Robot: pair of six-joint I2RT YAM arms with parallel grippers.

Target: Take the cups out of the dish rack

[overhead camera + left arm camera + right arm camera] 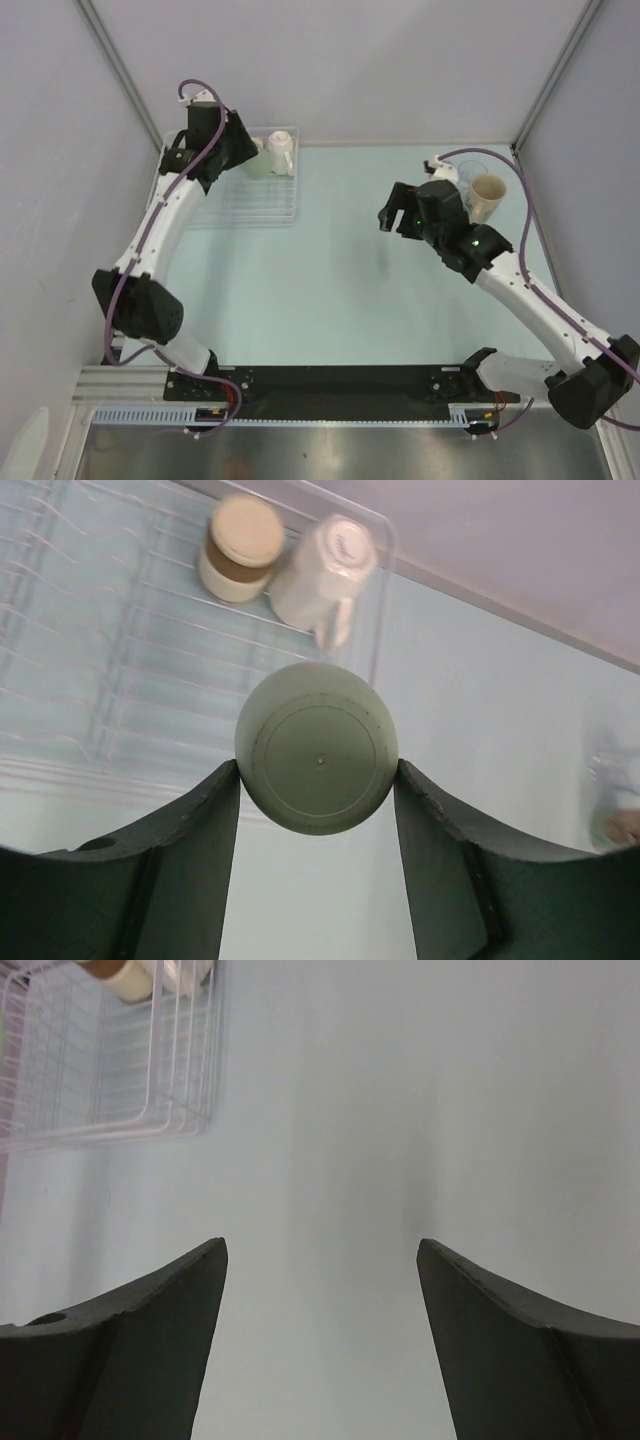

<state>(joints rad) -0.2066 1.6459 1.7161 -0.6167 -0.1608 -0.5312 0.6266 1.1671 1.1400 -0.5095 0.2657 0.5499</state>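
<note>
Top view: the dish rack [250, 205] sits at 11 o'clock on the worktop [330, 290]. The clear glass [470, 177] and beige cup [489, 197] stand mouth-up at 2 o'clock.

Left wrist: the left end effector [317, 770] pinches the pale green cup [318, 745], base toward the lens. The brown cup [240, 548] and white cup [322, 575] sit base-up in the rack's 12 o'clock corner.

Right wrist: the right end effector [321, 1290] is spread above the worktop.

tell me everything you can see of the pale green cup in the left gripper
The pale green cup is round, matte and opaque, plastic by its look. Its flat base faces the left wrist camera, with faint concentric rings and a small centre dot; no handle shows. The left gripper clamps it, a dark finger against each side. It is over the dish rack's edge; it does not touch the bars.
</note>
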